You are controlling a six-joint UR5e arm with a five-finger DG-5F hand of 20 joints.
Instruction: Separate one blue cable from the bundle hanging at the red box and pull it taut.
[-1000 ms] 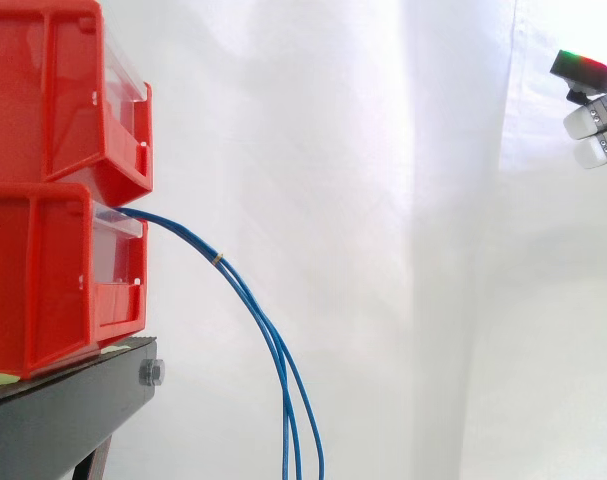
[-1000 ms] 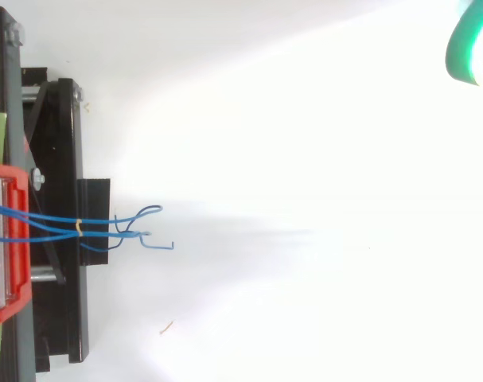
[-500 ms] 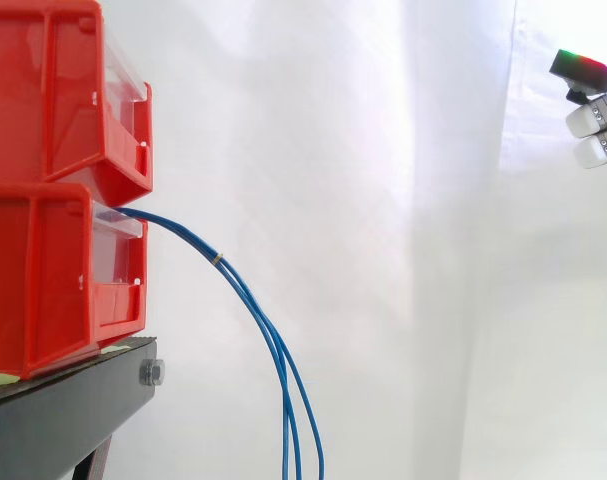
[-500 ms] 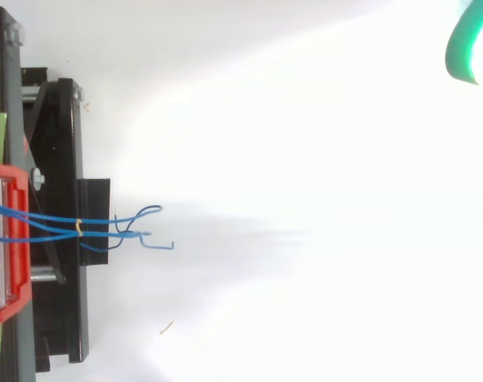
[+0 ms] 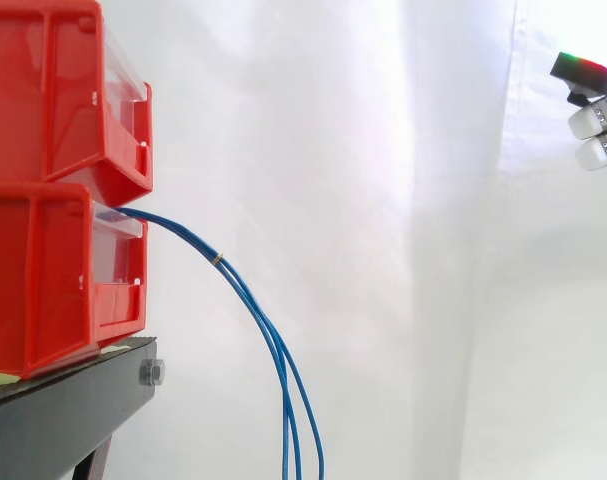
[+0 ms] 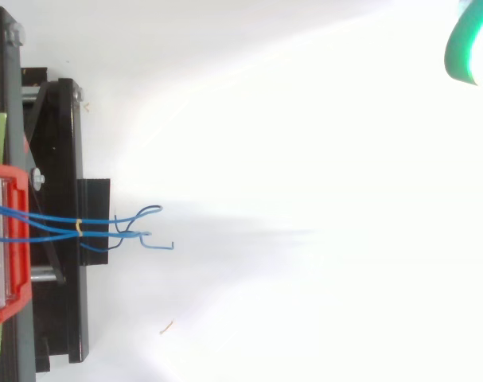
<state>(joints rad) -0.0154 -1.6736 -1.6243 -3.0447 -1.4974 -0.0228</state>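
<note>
Stand: a black metal stand (image 5: 63, 415) sits directly under the lower red plastic bin (image 5: 53, 270). It lifts the bin's mouth high enough for cables to hang free.
Upper bin: a second red plastic bin (image 5: 53, 90) is stacked on the lower bin.
Cables: the bundle of thin blue cables (image 5: 268, 335) comes out at the lower bin's clear front lip and arcs down and away from it, slack. A small yellow tie (image 5: 218, 258) binds it just out from that lip. Below the tie the strands part slightly, probably the easiest place to single one out.
Hard to see: the bundle's lower run is cut off below. From above, the curled ends (image 6: 146, 231) lie just beyond the stand, and the strand count is unclear.
Hand: the robot hand (image 5: 595, 135) hangs higher than the lower bin and well apart from it, beyond the cables and touching none. It is mostly cut off, so I cannot tell whether it is spread or closed.
Backdrop: a white fabric curtain (image 5: 383, 200) hangs behind the lower bin.
</note>
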